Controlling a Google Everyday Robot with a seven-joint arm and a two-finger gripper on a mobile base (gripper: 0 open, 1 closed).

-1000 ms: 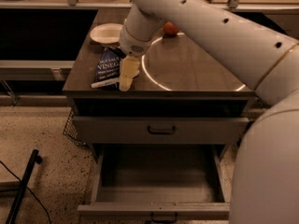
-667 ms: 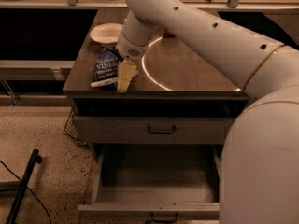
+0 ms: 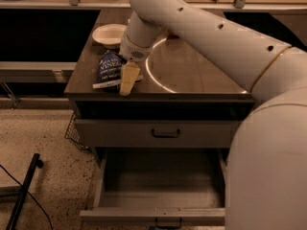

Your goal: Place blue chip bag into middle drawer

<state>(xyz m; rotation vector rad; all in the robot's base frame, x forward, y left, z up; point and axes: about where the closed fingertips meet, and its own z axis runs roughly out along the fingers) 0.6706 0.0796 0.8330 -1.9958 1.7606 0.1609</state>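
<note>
My gripper (image 3: pixel 126 79) is down at the front left corner of the dark cabinet top (image 3: pixel 196 73), and from this view I cannot tell whether it is apart, together or clamped on anything. It sits right at the right edge of the blue chip bag (image 3: pixel 108 67), which lies flat on the top with its white band toward the front edge. Behind the bag, a white bowl (image 3: pixel 108 34) rests on the same surface. My arm (image 3: pixel 216 37) sweeps in from the right. Below the top, a grey drawer (image 3: pixel 120 132) with a black handle is closed. Under that, the middle drawer (image 3: pixel 163 188) is pulled out, showing its grey floor
</note>
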